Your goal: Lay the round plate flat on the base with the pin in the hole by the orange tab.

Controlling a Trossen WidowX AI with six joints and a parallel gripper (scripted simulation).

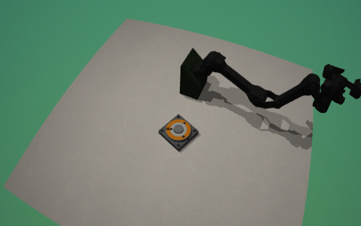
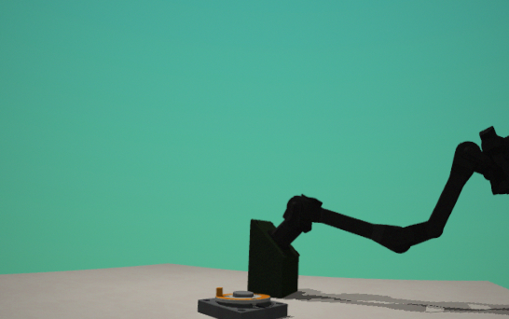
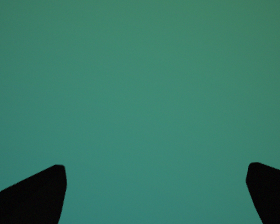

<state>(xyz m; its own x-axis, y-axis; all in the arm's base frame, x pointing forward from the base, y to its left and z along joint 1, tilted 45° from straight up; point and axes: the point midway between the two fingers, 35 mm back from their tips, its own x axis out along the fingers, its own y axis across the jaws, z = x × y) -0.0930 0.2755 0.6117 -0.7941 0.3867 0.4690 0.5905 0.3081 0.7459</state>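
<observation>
A round plate [image 1: 178,129] with an orange ring face is seen seated over a grey post [image 1: 178,129] on a dark square base [image 1: 178,133], near the middle of the pale grey counter [image 1: 112,149]. In the exterior view an upright orange tab [image 2: 219,292] stands at the plate's left edge, and the plate appears to sit slightly proud of the base, which would fit the hole beside the tab not being over the pin; the pin and that hole are too small to be made out. Dark bolt-like spots are visible at the base's corners, and its surface reads as matte and blocky against the flat, smooth disc.

The black arm is stretched far out from its wedge-shaped black pedestal [image 1: 191,77], past the counter's right edge, so that the gripper [image 1: 356,88] is held well apart from the plate and is aimed at open green backdrop. In the wrist view the two dark, tapered fingers are shown spread wide, with nothing between them. Nothing of the robot is touching the plate.

The task is judged not yet begun: a long reach back over the counter will be needed, followed by a turn of the plate about the post until it drops flat.
</observation>
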